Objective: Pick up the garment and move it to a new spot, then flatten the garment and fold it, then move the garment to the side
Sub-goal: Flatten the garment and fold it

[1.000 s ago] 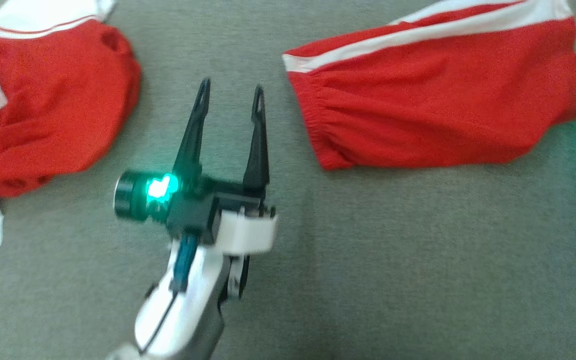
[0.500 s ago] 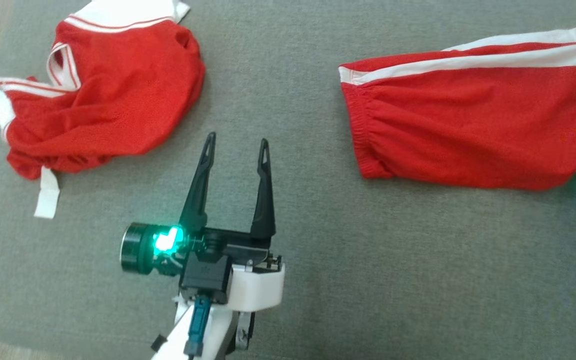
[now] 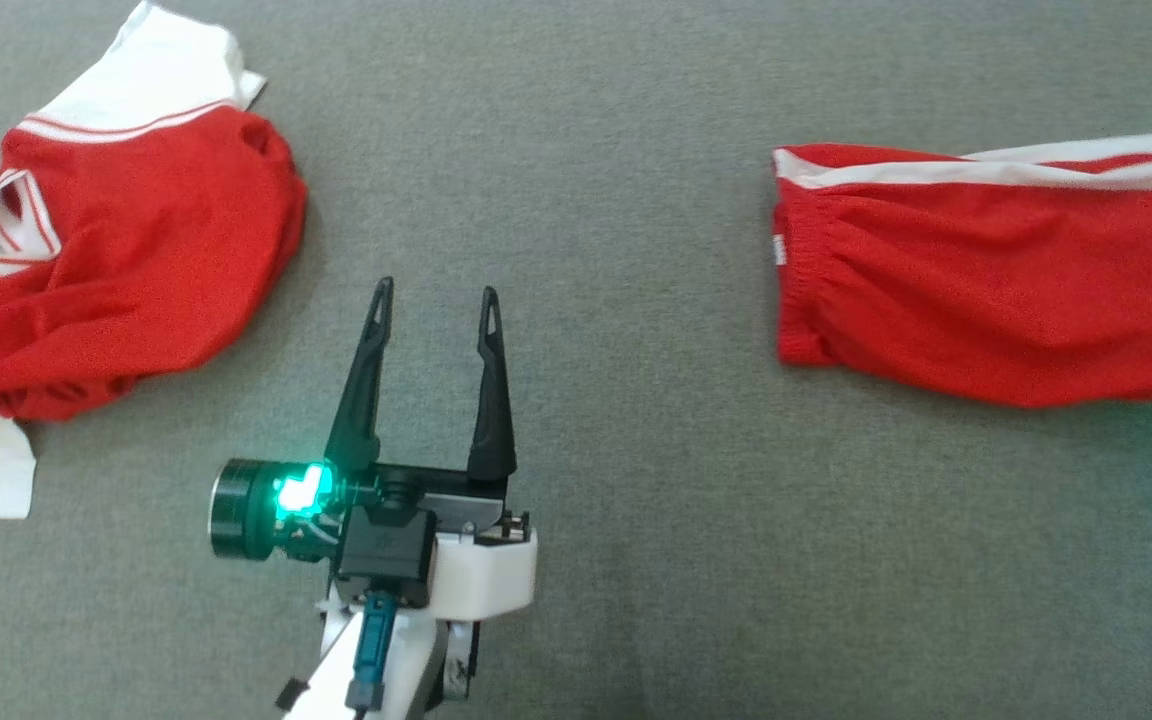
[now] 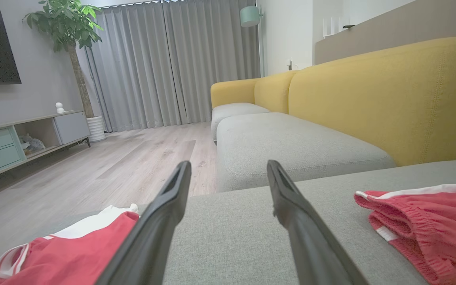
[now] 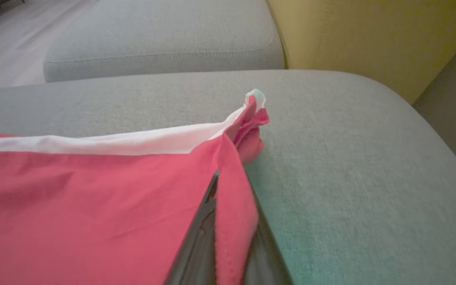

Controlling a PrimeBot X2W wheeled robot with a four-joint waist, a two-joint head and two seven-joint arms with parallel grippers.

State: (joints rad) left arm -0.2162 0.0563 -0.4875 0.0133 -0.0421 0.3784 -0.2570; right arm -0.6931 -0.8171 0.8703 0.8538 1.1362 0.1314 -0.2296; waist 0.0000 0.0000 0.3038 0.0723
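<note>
Robot's right gripper (image 5: 232, 186) is clenched on a folded edge of the red shorts (image 5: 93, 198), which lie spread on the grey seat cushion (image 3: 636, 120) at the robot's right, white stripe along their far side. The left gripper (image 3: 436, 290) hovers low over bare cushion between the shorts and a crumpled red jersey (image 3: 136, 270), fingers parted, empty, pointing away from the robot.

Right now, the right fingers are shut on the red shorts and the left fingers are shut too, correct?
No. The left fingers stand open, as the head view shows; the right fingers are shut on the red shorts.
</note>
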